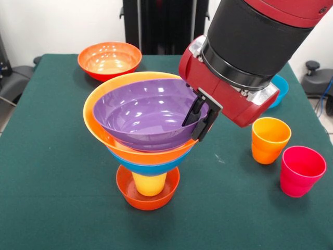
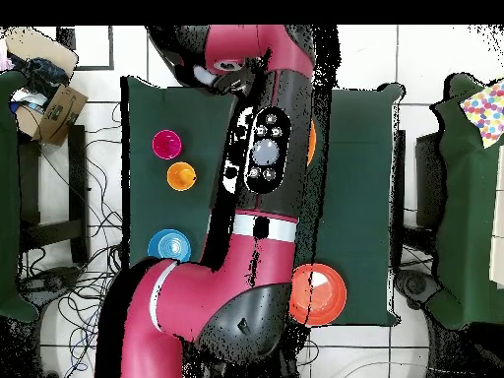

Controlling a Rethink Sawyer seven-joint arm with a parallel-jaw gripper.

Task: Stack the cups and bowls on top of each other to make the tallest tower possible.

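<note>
Gripper (image 1: 197,119) clamps purple bowl (image 1: 145,112) rim atop tower (image 1: 148,151); no legible writing.

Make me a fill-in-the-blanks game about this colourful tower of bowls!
1. The glossy purple plastic bowl sits inside the large light ____ bowl.
2. The yellow plastic cup stands in a small red-orange ____ at the bottom of the tower.
3. The black gripper is at the purple bowl's ____.
4. Beside the orange cup stands a pinkish ____ cup.

Missing words: orange; bowl; rim; red
</note>
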